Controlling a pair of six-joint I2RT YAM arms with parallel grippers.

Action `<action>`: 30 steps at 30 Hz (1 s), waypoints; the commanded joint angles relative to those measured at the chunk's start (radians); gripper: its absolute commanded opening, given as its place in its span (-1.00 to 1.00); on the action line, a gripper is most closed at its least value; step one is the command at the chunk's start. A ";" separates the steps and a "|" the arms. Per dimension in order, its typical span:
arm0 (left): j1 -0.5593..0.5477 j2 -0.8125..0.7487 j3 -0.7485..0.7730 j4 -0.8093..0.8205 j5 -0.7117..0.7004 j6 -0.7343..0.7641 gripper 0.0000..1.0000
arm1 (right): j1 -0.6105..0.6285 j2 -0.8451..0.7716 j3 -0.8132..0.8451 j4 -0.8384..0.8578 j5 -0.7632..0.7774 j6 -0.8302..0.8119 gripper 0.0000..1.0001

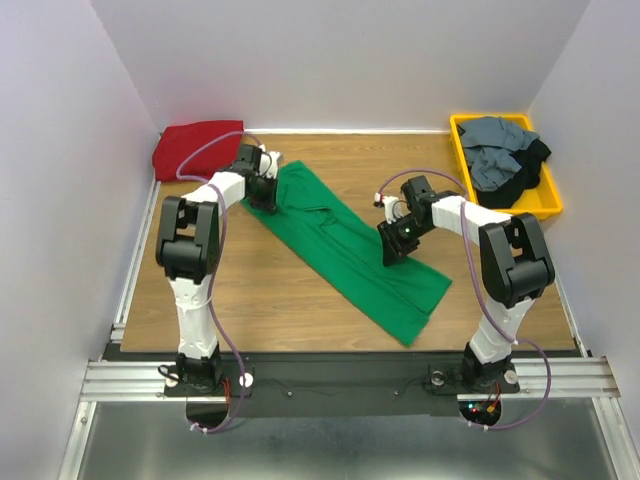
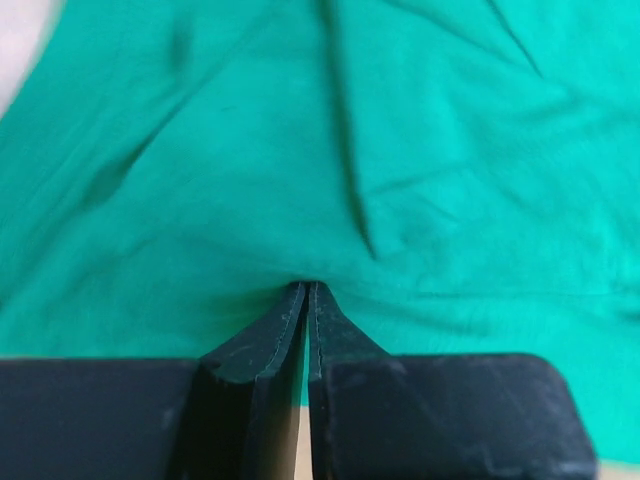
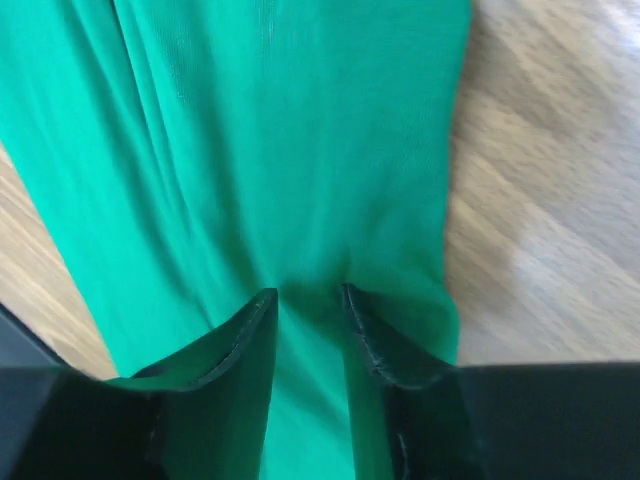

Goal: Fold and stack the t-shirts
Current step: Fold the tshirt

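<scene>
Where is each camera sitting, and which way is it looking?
Top: high behind the robot, looking down at the table; left arm and right arm show, bases at the bottom.
Left wrist: on the left arm, looking along the left fingers at the green t-shirt.
Right wrist: on the right arm, looking past the right fingers at the same shirt and the table.
Shared: all show the green t-shirt.

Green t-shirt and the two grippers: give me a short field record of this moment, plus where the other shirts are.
green t-shirt: spread as a long diagonal strip on the table
left gripper: shut on the cloth at the strip's far left end
right gripper: jaws apart, tips down on the cloth near the strip's right edge
red t-shirt: lying in the far left corner
grey and black t-shirts: heaped in the yellow tray, far right
</scene>
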 commanded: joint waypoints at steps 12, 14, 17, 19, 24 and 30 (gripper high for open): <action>-0.002 0.250 0.687 -0.048 0.005 0.111 -0.52 | 0.016 0.037 0.185 -0.063 -0.154 0.085 0.00; -0.004 0.160 0.607 -0.024 0.051 0.092 -0.52 | 0.016 0.051 0.163 -0.053 -0.166 0.076 -0.09; -0.007 0.073 0.456 -0.008 0.086 0.048 -0.53 | 0.018 0.074 0.128 -0.025 -0.168 0.079 -0.19; -0.010 0.030 0.349 0.005 0.126 0.008 -0.53 | 0.023 0.086 0.117 -0.005 -0.157 0.080 -0.24; -0.035 0.027 0.194 0.059 0.136 -0.029 -0.59 | 0.049 0.089 0.064 0.038 -0.136 0.091 -0.47; -0.067 0.057 0.144 0.067 0.126 -0.053 -0.60 | 0.114 0.071 -0.025 0.082 -0.148 0.125 -0.51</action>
